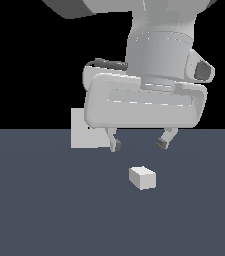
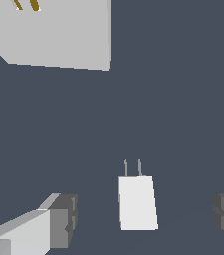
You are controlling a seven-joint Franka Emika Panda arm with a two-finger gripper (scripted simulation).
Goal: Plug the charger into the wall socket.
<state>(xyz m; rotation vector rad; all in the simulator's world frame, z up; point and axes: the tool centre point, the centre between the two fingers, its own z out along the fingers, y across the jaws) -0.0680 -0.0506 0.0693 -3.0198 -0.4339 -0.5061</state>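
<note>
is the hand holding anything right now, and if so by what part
Nothing is held. The hand is open above the floor, its fingers spread wide, and the charger lies untouched on the floor below them.

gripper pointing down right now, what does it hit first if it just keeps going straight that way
Most likely the charger: the open gripper hangs above it, and the wrist view shows the block between the two fingers. Depth is unclear, so the fingers may reach the floor beside it.
</note>
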